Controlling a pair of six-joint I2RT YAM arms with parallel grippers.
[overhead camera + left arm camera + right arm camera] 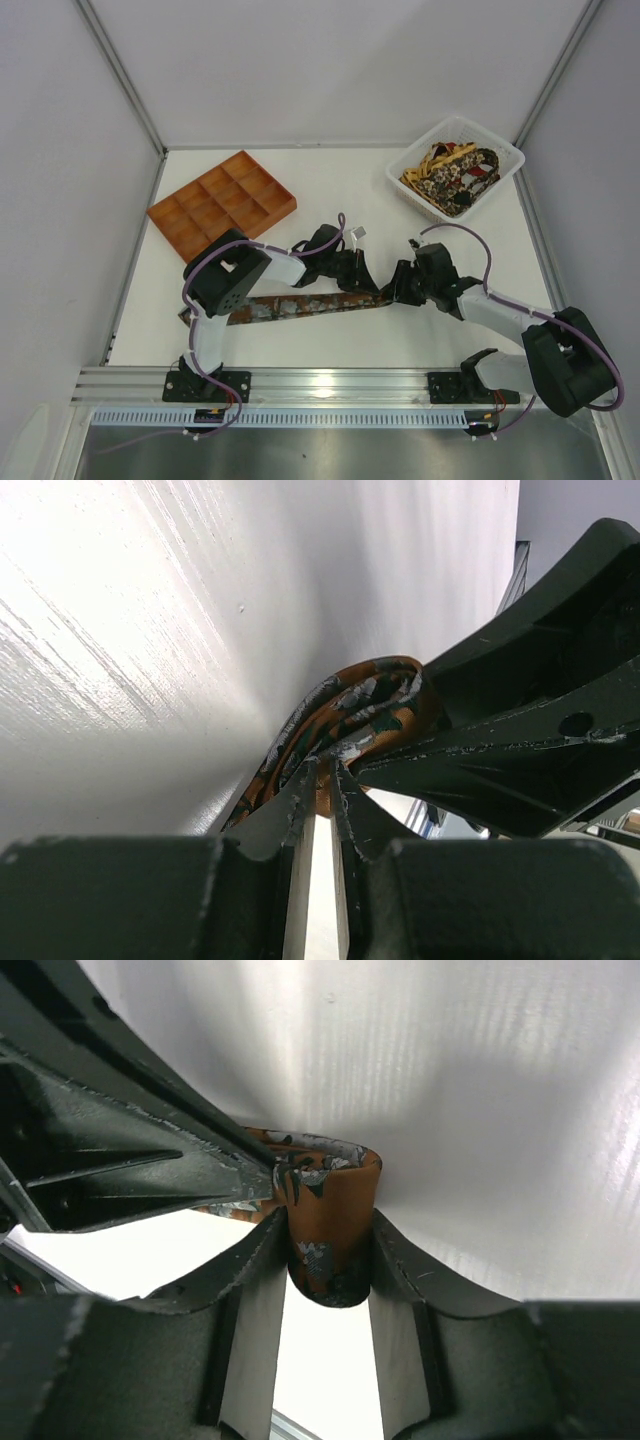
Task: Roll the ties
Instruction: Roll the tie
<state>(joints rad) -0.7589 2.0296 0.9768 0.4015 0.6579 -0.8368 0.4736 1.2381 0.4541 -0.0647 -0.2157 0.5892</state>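
Your right pincer [330,1228] clamps the folded tie [335,1185]; your left pincer [322,770], nearly closed, pinches the same fold.

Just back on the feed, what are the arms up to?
Both arms meet at the right end of a tie lying across the table. The left pincer pinches the fold started there; the right pincer grips the same curled end from the opposite side. Most of the tie is unrolled. More ties sit in the basket.
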